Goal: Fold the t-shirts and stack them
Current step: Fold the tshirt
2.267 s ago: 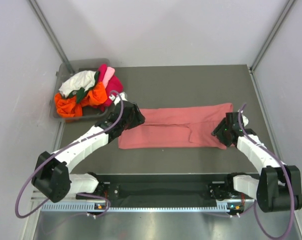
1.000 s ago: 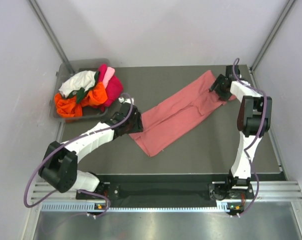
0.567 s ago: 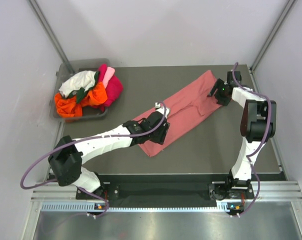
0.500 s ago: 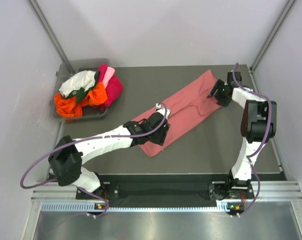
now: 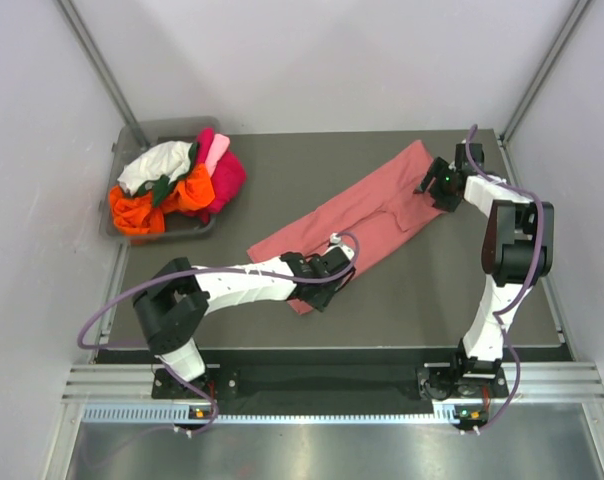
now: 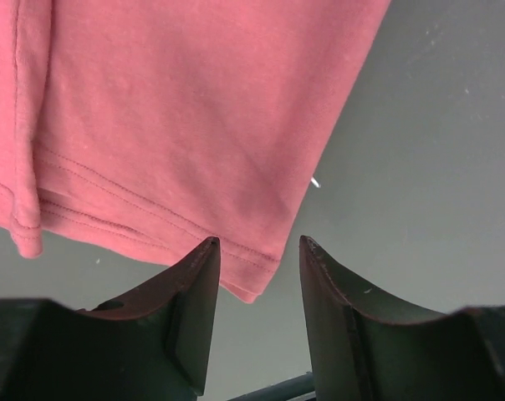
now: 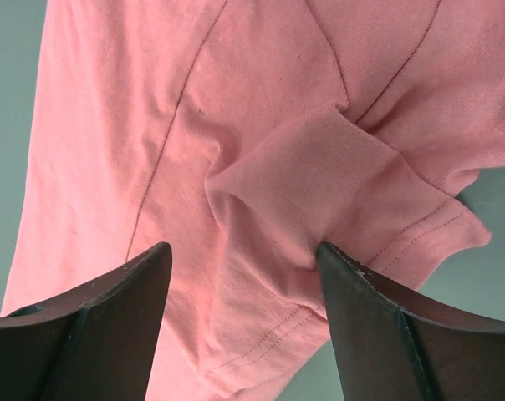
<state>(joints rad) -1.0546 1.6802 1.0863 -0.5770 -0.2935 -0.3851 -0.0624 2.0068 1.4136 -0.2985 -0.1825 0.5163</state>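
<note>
A dusty salmon-pink t-shirt lies flat and folded into a long strip, running diagonally from the table's middle to its far right. My left gripper is open and empty, low over the strip's near end. In the left wrist view the gripper has the hem corner between its jaws. My right gripper is open over the strip's far end. In the right wrist view the gripper straddles a folded sleeve without gripping it.
A grey bin at the far left holds a pile of orange, magenta, white, light pink and dark green shirts. The dark table is bounded by white walls on both sides.
The shirt has been swung from lying crosswise to diagonal. In the last half second my left gripper slid right and nearer, to the strip's near corner. The right gripper stayed still.
</note>
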